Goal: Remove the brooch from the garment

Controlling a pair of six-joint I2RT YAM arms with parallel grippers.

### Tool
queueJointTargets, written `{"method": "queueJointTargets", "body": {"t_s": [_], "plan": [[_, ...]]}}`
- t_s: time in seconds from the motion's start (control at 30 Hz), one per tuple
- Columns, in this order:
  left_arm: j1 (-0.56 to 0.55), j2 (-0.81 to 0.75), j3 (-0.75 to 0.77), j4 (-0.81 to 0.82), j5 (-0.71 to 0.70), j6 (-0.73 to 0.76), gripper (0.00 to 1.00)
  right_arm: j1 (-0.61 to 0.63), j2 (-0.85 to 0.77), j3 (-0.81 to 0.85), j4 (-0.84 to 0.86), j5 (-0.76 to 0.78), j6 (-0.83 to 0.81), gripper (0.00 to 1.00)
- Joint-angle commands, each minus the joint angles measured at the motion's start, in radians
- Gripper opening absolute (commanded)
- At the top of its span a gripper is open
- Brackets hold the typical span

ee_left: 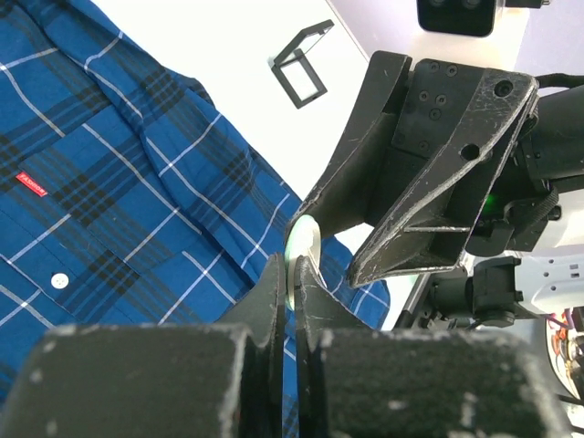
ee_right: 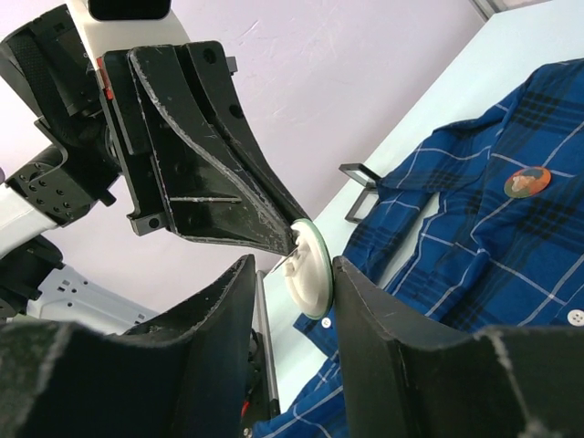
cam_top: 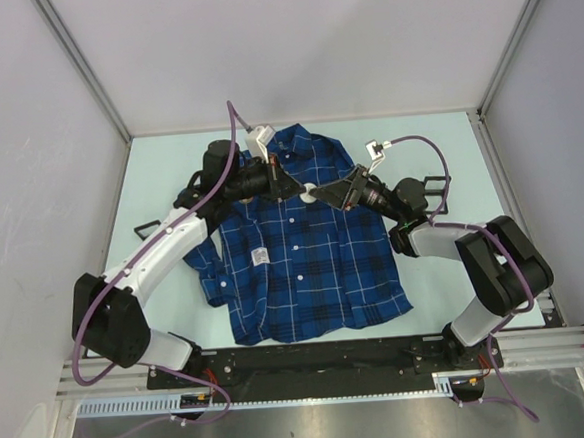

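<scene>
The dark blue plaid shirt [cam_top: 305,258] lies flat on the table, collar at the far end. A white round brooch [cam_top: 311,191] hangs above its chest, back side and pin showing in the right wrist view [ee_right: 310,269]. My left gripper [cam_top: 304,189] is shut on the brooch's edge, which shows as a thin disc [ee_left: 304,245] between the nearly closed fingers [ee_left: 274,292]. My right gripper [ee_right: 294,266] is open and straddles the same disc, its right finger [ee_right: 383,319] touching the flat face. A second, orange round brooch [ee_right: 526,182] sits pinned on the shirt [ee_right: 474,228].
A black rectangular frame [ee_left: 299,66] lies on the pale table past the shirt's edge, and also shows in the right wrist view [ee_right: 360,179]. The shirt carries a white tag [cam_top: 259,255] and a small red label [ee_left: 30,182]. Grey walls enclose the table.
</scene>
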Motion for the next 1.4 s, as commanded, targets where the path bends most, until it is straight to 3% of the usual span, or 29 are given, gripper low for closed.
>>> {"method": "queueJointTargets", "body": {"t_s": [0.0, 0.67, 1.37], "plan": [[-0.008, -0.044, 0.045, -0.018, -0.043, 0.041, 0.0, 0.005, -0.042, 0.02, 0.042, 0.003, -0.002, 0.44], [-0.036, -0.053, 0.047, -0.015, -0.038, 0.053, 0.0, 0.024, -0.019, 0.035, 0.025, 0.018, -0.014, 0.4], [-0.042, -0.056, 0.052, -0.02, -0.032, 0.049, 0.0, 0.042, -0.024, 0.058, -0.04, 0.006, -0.082, 0.21]]}}
